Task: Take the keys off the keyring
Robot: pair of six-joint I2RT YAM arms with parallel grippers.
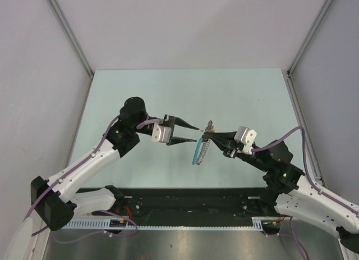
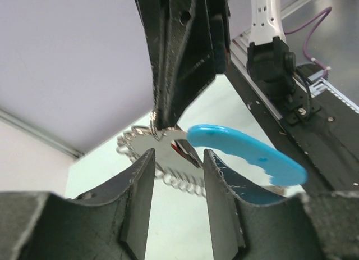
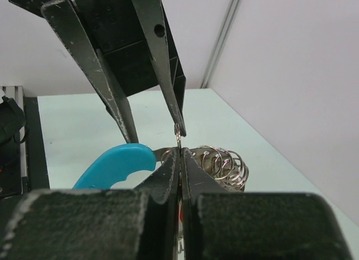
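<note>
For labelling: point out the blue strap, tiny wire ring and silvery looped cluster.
Bright blue curved plastic strap (image 2: 247,154): left wrist view, mid-body.
Tiny thin metal wire ring (image 3: 177,131): right wrist view, its wire.
Silvery looped metal cluster (image 3: 223,162): right wrist view, middle loops.

From above, the keys (image 1: 205,149) are showing only as a tiny metal clump beside the blue strap (image 1: 196,153), too small for counting, and the keyring is not resolving there at all. The right gripper (image 1: 206,137) is covering the clump's upper end. In the left wrist view, fingers (image 2: 140,198) of the left gripper (image 2: 178,153) are blocking the lower part of the keys and are looking blurred near the lens. The strap's underside is sitting hidden behind one of them. In the right wrist view, the right gripper's pressed-together fingers (image 3: 165,176) are hiding the pinched part of the keyring (image 3: 177,131), and the top edge is cropping the left gripper.
</note>
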